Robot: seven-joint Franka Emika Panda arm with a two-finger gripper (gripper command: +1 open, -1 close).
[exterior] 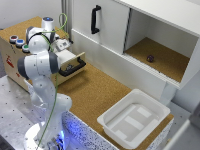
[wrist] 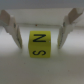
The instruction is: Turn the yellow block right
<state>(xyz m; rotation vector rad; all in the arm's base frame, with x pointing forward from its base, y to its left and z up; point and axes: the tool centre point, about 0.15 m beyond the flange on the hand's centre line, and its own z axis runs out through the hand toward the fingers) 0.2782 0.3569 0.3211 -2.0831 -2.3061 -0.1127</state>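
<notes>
Yellow block [wrist: 40, 44] with black letters, beige gripper fingers [wrist: 12, 27] either side of it, white robot arm [exterior: 41, 65], speckled tan cork worktop [exterior: 97, 90], white tray [exterior: 134, 118], black cabinet handle [exterior: 95, 19]

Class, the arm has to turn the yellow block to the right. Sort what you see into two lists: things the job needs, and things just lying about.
Needed for the job:
yellow block
gripper, fingers open either side of the block

Just lying about:
white tray
small dark roundish object in the open cabinet
black handle
coloured buttons

a cork-topped bench [exterior: 92, 92] carries a white tray [exterior: 134, 119] and a white cabinet [exterior: 132, 35].
</notes>
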